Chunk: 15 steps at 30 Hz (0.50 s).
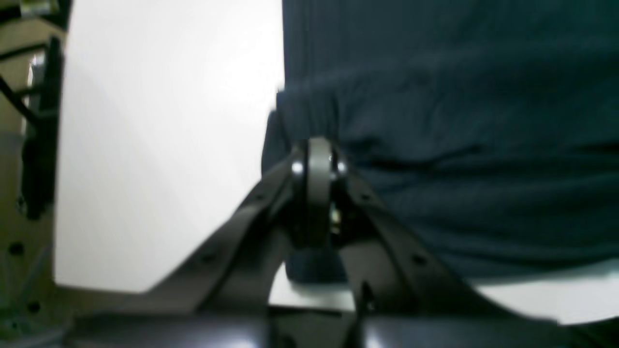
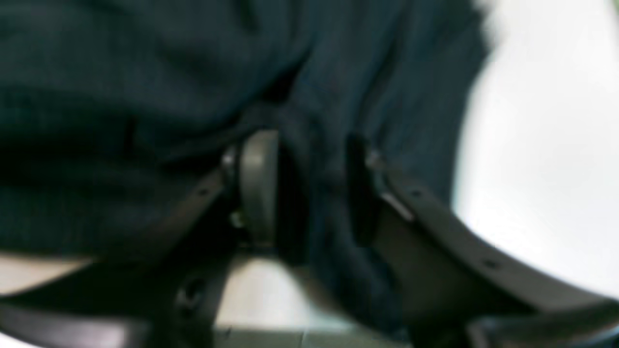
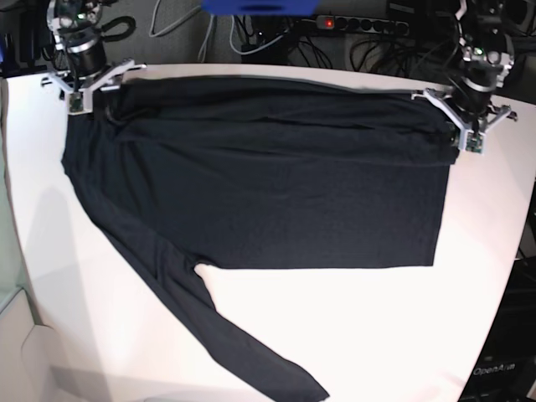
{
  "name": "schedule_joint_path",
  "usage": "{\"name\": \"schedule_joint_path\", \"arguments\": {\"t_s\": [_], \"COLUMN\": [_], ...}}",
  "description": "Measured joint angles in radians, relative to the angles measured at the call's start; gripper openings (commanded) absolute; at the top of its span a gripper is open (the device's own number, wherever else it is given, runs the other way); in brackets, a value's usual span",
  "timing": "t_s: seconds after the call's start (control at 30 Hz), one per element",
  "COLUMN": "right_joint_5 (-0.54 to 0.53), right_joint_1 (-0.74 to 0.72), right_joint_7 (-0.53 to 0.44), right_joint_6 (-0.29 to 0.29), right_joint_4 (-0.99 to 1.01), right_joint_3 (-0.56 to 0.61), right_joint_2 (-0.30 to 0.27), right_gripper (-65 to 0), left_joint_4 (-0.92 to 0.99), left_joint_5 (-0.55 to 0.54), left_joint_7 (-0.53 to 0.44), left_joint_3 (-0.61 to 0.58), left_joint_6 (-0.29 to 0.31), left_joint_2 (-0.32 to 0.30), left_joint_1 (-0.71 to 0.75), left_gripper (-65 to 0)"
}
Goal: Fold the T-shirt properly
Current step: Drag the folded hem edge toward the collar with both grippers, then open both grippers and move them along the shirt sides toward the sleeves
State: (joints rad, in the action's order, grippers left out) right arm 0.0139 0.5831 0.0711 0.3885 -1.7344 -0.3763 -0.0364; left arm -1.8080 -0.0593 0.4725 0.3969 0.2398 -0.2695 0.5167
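- Presently, the large plain black long-sleeved T-shirt [image 3: 268,184] of thin fabric lies spread on the white tabletop [image 3: 368,335], one sleeve trailing toward the near edge.
- Left hand [image 1: 316,159] is pinched on a far corner; right hand [image 2: 309,164] is opening around bunched cloth, fingers not fully together.
- Judged light, limp and prone to creasing; hold at hems and corners.

We see the T-shirt [image 3: 276,193] spread flat on the white table [image 3: 377,327], its body a wide dark block with a straight edge on the right. One long sleeve [image 3: 209,327] runs diagonally from the left side down to the table's near edge. The right gripper [image 3: 88,84] sits at the shirt's far left corner, and the left gripper [image 3: 465,126] at the far right corner, both touching the cloth. Cables and a power strip [image 3: 360,23] lie behind the table.
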Motion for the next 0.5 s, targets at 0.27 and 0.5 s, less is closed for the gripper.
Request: {"name": "schedule_joint_path", "arguments": {"t_s": [0.27,0.5], "right_joint_5": [-0.002,-0.002], "right_joint_1": [-0.005,-0.184], "right_joint_7": [-0.005,0.138], "right_joint_6": [0.097,0.128], "right_joint_4": [-0.152,-0.146], "right_joint_3": [-0.090,-0.080], "right_joint_2": [0.056,0.035], "right_gripper": [-33.2,-33.1], "left_joint_4": [-0.097,-0.064], "left_joint_5": [-0.001,-0.003], "left_joint_7": [0.002,0.155], "left_joint_3": [0.001,0.001], "left_joint_6": [0.000,0.003], "left_joint_2": [0.002,0.003], "left_joint_1": [0.000,-0.197], "left_gripper": [-50.1,-46.0]}}
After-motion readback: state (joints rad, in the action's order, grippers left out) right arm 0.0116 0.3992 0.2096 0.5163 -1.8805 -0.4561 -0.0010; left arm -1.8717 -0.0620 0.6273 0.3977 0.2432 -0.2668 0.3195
